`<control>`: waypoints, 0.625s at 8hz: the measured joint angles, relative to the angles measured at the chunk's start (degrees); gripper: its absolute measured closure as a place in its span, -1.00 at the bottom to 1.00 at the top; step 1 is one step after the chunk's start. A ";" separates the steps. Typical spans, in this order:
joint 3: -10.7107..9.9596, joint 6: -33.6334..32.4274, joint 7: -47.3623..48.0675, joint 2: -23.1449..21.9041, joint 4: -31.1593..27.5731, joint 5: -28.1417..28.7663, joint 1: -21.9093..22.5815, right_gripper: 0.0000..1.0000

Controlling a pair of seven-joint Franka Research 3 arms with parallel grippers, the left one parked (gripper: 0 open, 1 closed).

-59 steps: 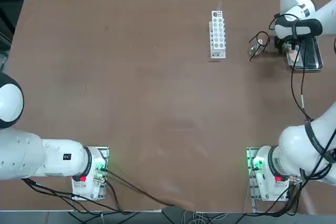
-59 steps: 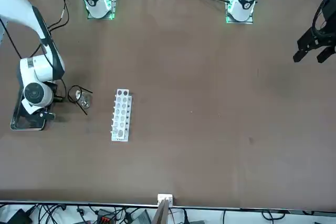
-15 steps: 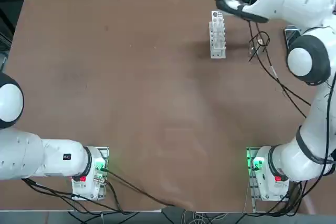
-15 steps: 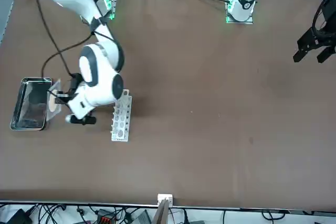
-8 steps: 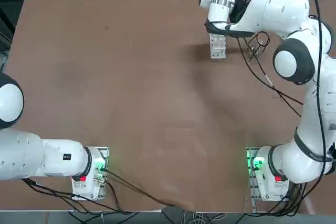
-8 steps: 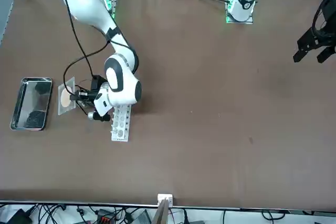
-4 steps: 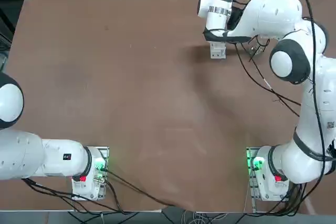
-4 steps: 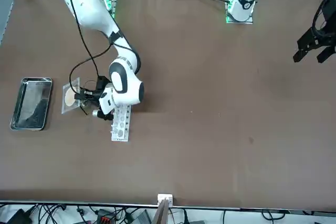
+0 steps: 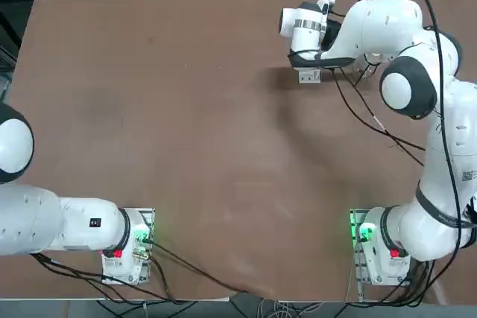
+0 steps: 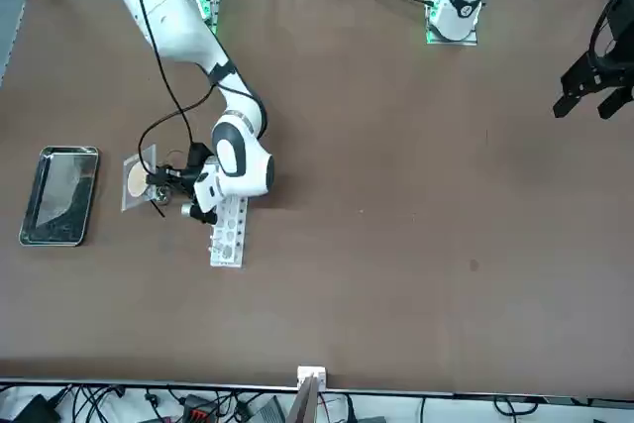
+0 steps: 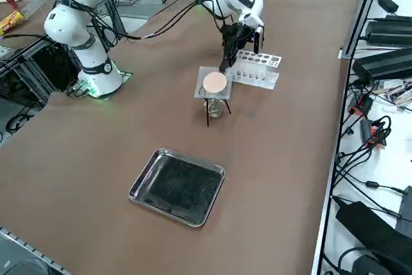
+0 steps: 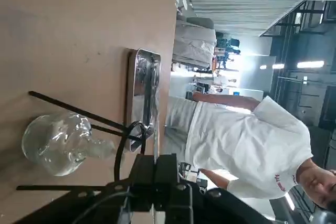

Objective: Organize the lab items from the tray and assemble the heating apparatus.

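- Black fingers of the right gripper (image 12: 156, 160) are closed, pinching the edge of the mesh (image 11: 215, 82).
- The grey square with its tan centre has just shifted toward the robot's left with the gripper, coming over the tripod (image 12: 80, 112); whether it touches the wire ring, I cannot tell.
- The glass burner (image 12: 51, 142) sits below the gripper, among the tripod's legs, so placing the mesh looks like the last assembly step; letting go off-centre could tip it.
- The white rack (image 11: 256, 70) stands just beside the gripper, on the robot's left.
- The metal tray (image 11: 183, 189) lies farther out, to the gripper's right.
- A person (image 12: 247, 142) stands beyond the tray.
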 joint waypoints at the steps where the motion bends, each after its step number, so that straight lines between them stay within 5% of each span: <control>1: -0.05 -0.13 0.00 0.00 -0.34 0.00 0.00 0.95; 5: -0.30 -0.27 0.04 0.01 -1.70 0.00 0.00 0.95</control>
